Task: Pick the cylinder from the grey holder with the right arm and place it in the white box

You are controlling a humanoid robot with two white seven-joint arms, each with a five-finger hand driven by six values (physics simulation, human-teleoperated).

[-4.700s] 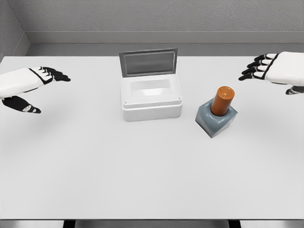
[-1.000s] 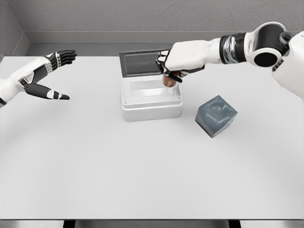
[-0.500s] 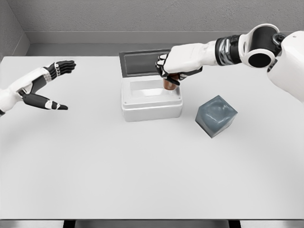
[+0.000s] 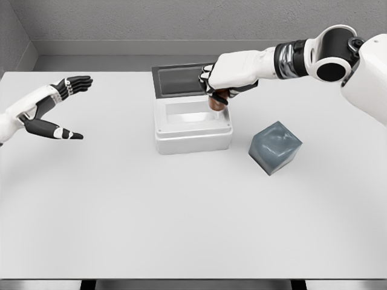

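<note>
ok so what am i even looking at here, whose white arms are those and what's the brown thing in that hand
This is a single computer-rendered picture from a simulation, taken by a camera on a humanoid robot's head, looking down at a white table. The two white arms are the robot's own, each ending in a five-finger hand.

The right hand, coming in from the picture's right, is closed around a small orange-brown cylinder; only its lower end shows below the fingers. It is held over the right side of a white box, whose grey lid stands open at the back.

To the right of the box sits a grey holder, a blocky cube with nothing in it.

The left hand hangs over the table's left side, fingers spread, holding nothing.
</note>
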